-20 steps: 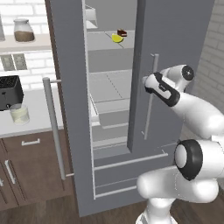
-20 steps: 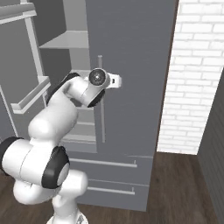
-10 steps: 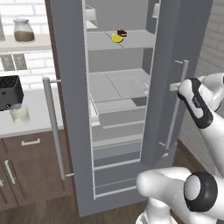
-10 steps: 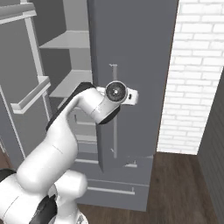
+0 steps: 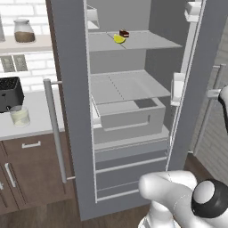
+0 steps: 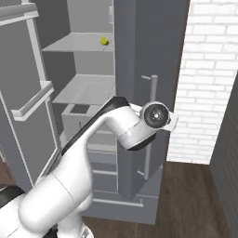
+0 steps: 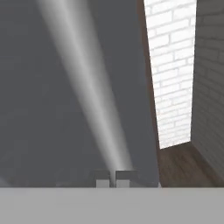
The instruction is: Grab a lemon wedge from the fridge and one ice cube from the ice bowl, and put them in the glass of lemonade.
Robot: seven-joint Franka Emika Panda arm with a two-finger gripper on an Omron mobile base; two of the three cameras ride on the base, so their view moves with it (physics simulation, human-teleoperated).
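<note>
Currently, item: two-finger claw (image 7: 113, 176), jaws now together, empty, against the long silver bar handle (image 7: 89, 87) of the tall matte grey fridge (image 5: 71, 111), whose right door has swung wider; tiny bright yellow lemon wedge (image 5: 119, 39) lies well away, shelf now reachable.

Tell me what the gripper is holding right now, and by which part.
Nothing, it seems: the gripper is shut, tips together with nothing between them. The silver door handle runs just past them, apparently not clamped.
</note>
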